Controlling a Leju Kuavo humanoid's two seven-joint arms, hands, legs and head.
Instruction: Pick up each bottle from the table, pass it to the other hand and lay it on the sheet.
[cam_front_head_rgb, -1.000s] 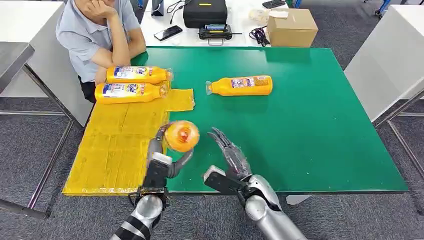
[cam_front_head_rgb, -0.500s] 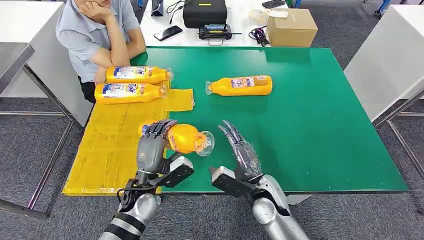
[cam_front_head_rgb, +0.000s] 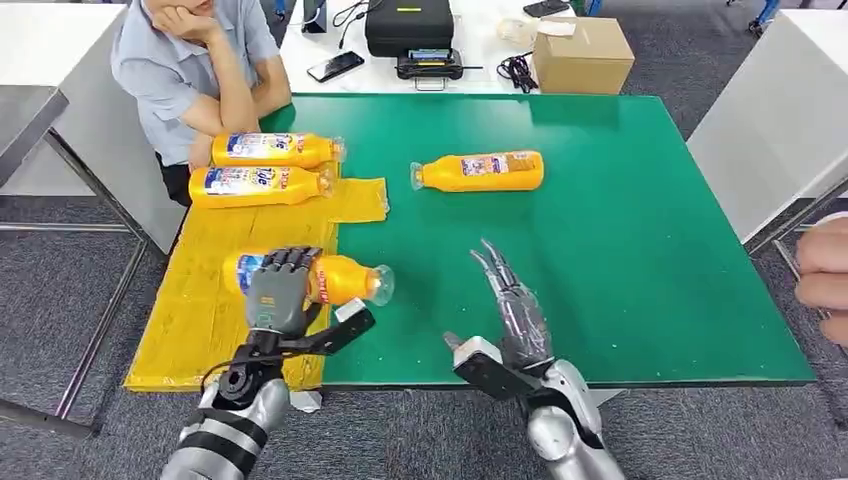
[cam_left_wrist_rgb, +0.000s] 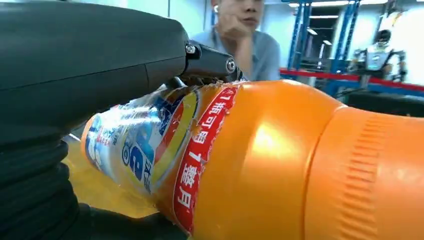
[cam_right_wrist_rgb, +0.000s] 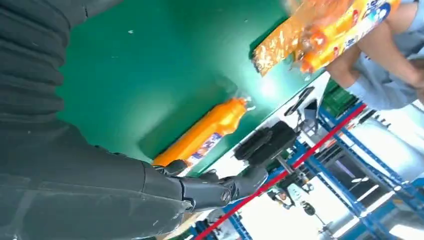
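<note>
Orange bottle gripped in our left hand over the yellow sheet, our right hand beside it open and empty, another bottle lying beyond its fingertips

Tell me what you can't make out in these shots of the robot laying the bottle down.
- Whether the held bottle touches the yellow sheet: the left hand covers its middle in the head view.
- Its label text: partly hidden in the left wrist view.
- The label on the lone bottle on the green table: too small.
- The person by the table: cut off by the top edge.
- The right hand holds nothing.
</note>
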